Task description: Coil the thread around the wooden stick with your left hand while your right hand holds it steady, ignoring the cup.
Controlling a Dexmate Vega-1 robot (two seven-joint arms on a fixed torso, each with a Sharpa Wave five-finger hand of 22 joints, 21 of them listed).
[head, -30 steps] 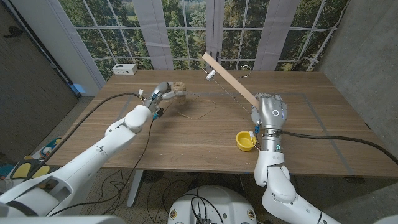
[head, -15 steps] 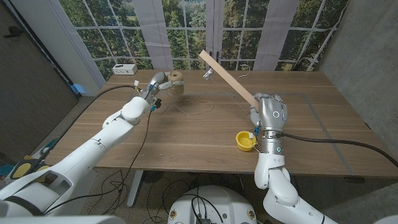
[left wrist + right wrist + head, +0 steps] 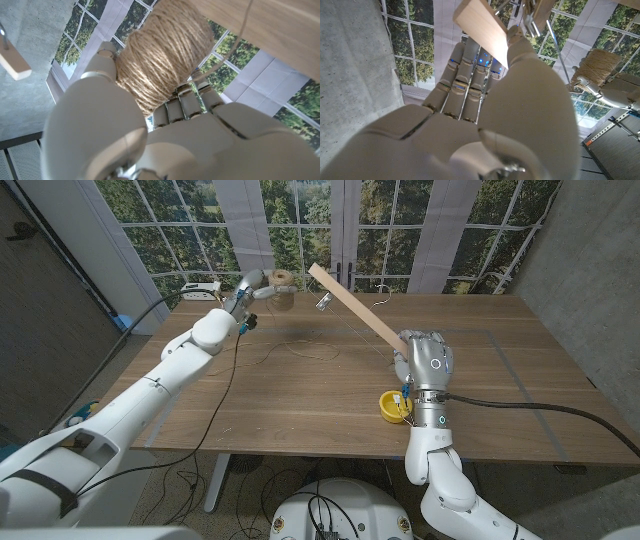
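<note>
My right hand (image 3: 428, 360) grips the lower end of a long flat wooden stick (image 3: 352, 307) that slants up and toward the left over the table. A small clip (image 3: 324, 301) hangs near the stick's upper end. My left hand (image 3: 252, 288) is raised above the table's far left and holds a spool of tan thread (image 3: 282, 281). In the left wrist view the spool (image 3: 162, 52) sits between the fingers of my left hand (image 3: 150, 135). A thin thread (image 3: 310, 352) lies looped on the table. The right wrist view has my right hand (image 3: 485, 115) around the stick (image 3: 482, 30), with the spool (image 3: 596, 65) beyond.
A yellow cup (image 3: 393, 406) stands on the wooden table (image 3: 300, 410) just left of my right wrist. A white box (image 3: 200, 289) sits at the far left corner. Windows run behind the table.
My left hand has carried the spool higher and farther back. The stick's upper end has swung slightly left.
</note>
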